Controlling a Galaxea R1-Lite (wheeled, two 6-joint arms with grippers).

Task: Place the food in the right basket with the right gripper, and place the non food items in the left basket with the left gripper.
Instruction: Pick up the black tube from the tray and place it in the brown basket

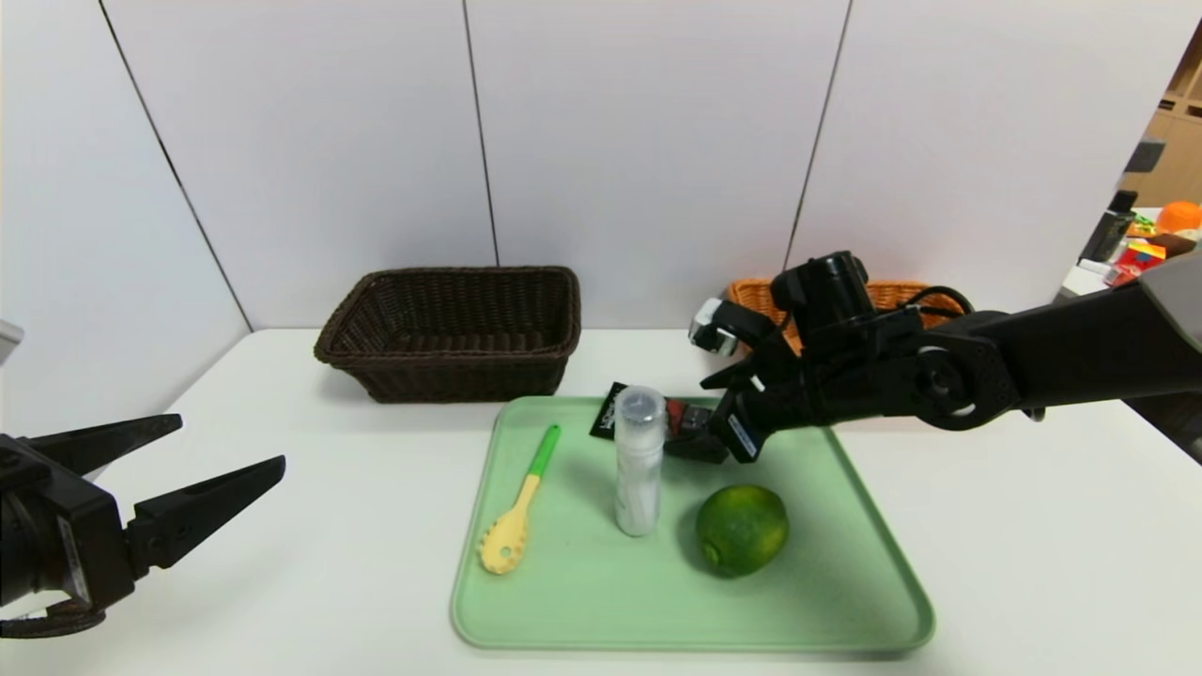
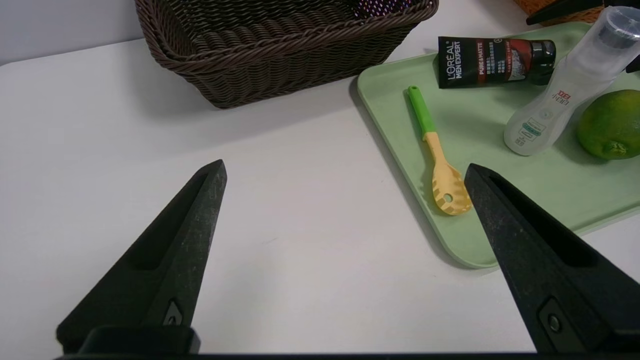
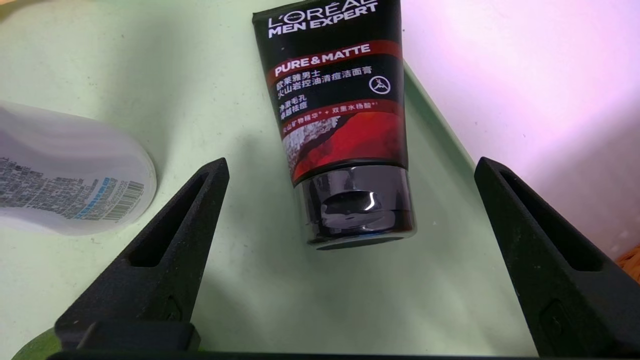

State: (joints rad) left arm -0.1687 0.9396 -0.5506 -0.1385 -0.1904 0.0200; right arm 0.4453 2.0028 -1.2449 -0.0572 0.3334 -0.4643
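The right gripper [image 1: 718,427] hides most of the orange basket [image 1: 901,293] and the black tube's [image 1: 610,413] cap end.

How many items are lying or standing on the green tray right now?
4. A spoon lies toward the tray's left side, a white bottle stands mid-tray, a lime sits right of the bottle, and a black tube lies along the far edge. Nothing looks hidden.

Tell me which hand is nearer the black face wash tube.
Right. The right hand hovers open directly over the black face wash tube on the tray; the left hand waits open, off the tray's left side.
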